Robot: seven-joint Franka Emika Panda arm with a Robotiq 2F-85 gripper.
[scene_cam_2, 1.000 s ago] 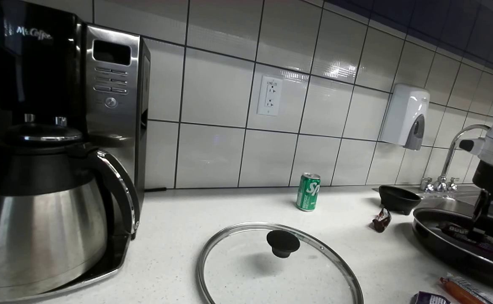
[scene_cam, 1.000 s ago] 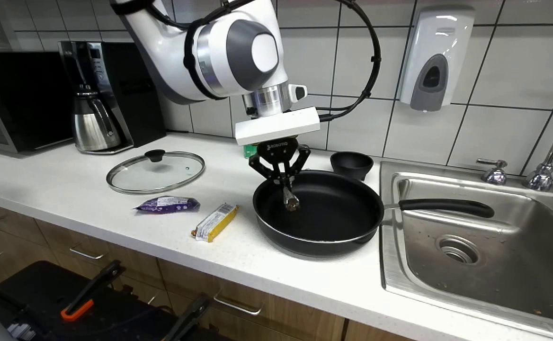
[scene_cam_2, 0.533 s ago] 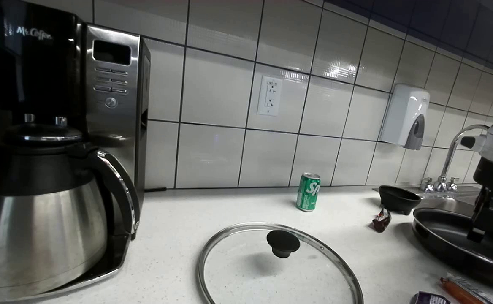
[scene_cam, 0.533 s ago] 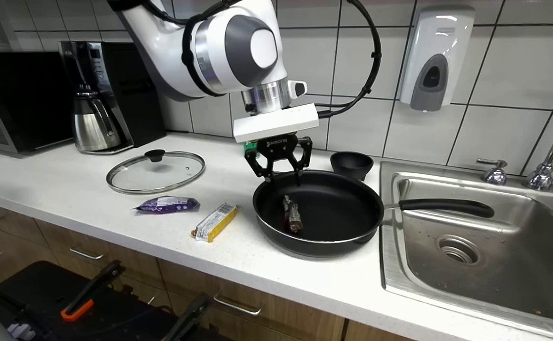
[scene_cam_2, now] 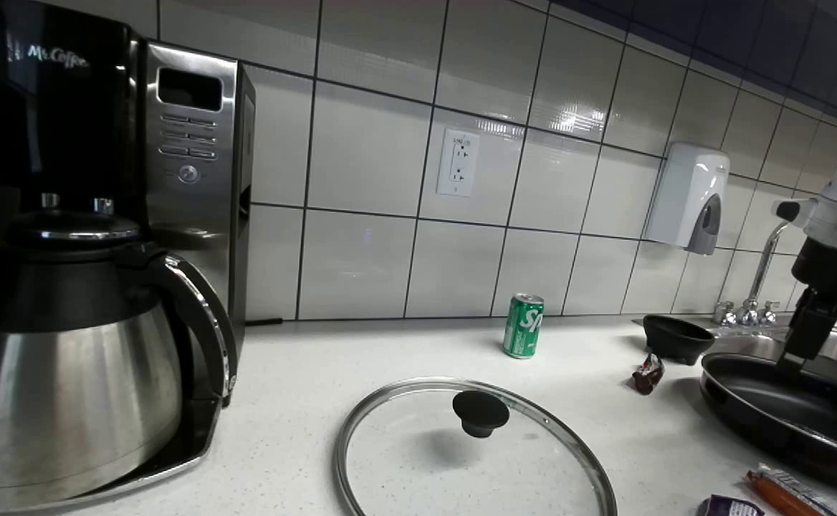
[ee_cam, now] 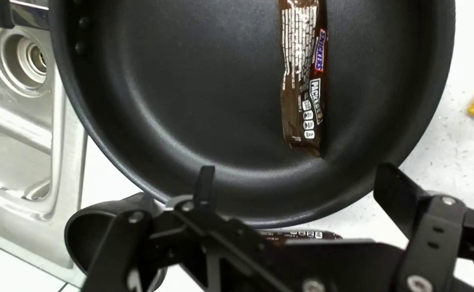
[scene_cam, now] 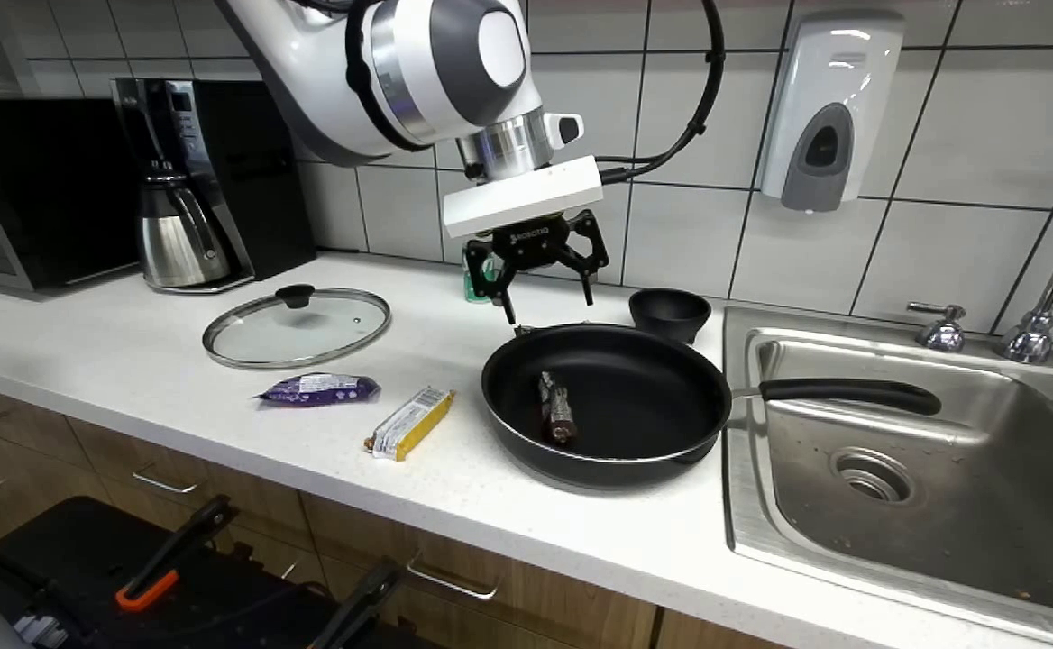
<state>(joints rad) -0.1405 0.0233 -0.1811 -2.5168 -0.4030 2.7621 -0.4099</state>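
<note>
Hovering my gripper (scene_cam: 550,312) above pan's edge, pan (scene_cam: 644,388) lying partly under me on wall (scene_cam_2: 368,265) side; fingers (ee_cam: 205,184) standing wide apart, spanning only air. Snickers (ee_cam: 303,77) lying inside pan, away from handle (scene_cam: 851,391), one end pointing toward gap between my fingertips. Handle reaching over sink (scene_cam: 941,505). Second brown bar (scene_cam_2: 648,374) lying just outside pan, near bowl (scene_cam: 668,311). Yellow bar (scene_cam: 411,424), purple packet (scene_cam: 319,389) lying beyond pan from sink; lid (scene_cam: 301,338) resting near packet.
</note>
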